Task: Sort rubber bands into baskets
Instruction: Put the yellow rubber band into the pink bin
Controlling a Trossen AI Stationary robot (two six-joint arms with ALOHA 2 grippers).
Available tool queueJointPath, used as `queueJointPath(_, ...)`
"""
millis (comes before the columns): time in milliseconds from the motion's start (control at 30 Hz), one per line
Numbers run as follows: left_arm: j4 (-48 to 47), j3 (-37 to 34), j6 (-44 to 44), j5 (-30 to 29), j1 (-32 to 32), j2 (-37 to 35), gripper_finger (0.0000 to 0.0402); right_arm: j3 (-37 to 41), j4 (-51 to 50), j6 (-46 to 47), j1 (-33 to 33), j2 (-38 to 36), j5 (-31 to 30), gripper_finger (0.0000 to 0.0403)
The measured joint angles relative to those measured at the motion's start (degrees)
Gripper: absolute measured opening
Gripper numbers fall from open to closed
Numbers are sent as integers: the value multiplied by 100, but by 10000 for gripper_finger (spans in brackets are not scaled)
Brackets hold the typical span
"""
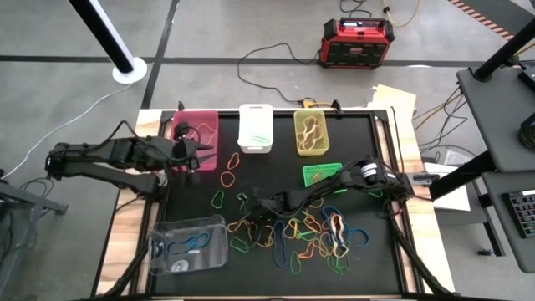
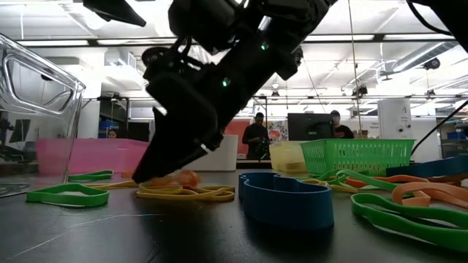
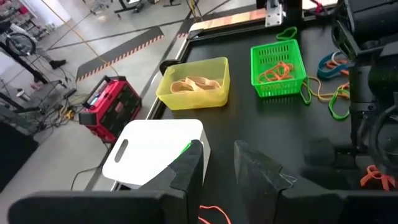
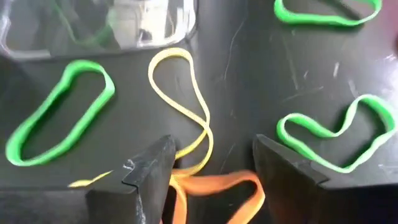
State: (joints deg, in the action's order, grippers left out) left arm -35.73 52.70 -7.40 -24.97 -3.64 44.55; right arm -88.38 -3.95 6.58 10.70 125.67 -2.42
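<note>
Many rubber bands (image 1: 309, 234) in several colours lie loose on the black table top. My right gripper (image 4: 214, 149) is open and slants down at the pile's left end, beside the clear basket (image 1: 189, 244). An orange band (image 4: 217, 183) lies between its fingers, and a yellow band (image 4: 186, 99) lies just ahead. My left gripper (image 1: 194, 155) hangs open over the pink basket (image 1: 196, 125), with nothing between its fingers (image 3: 186, 168). The white basket (image 3: 155, 149), yellow basket (image 3: 193, 84) and green mesh basket (image 3: 278, 68) stand beyond it. My right gripper stands with one finger (image 4: 152, 168) on either side of the orange band's end (image 4: 205, 183), slanting down from the table's right. Its tips are down near the table top (image 2: 146, 175). I cannot tell whether they touch the band.
Green bands (image 4: 59, 112) lie beside the right gripper, and a blue band (image 2: 285, 197) lies near the front. Orange and yellow bands (image 1: 227, 177) lie loose between the baskets. A red-black box (image 1: 355, 42) with cables sits on the floor behind the table.
</note>
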Motion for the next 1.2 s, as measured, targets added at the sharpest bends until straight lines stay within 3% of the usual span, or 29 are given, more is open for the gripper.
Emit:
queueJointPath(200,77,-1,-88,0,0,133,76,-13,101,-121,-96,234,224,160)
queueJointPath(467,86,0,-90,0,-2,308,76,-35,67,-242,-102,222,281,22)
queueJointPath(1033,151,-1,41,85,0,490,76,184,-350,-1499,-118,-1013,-143,9)
queueJointPath(1200,156,1,80,827,0,500,76,654,-65,-1821,-257,-1701,-365,9)
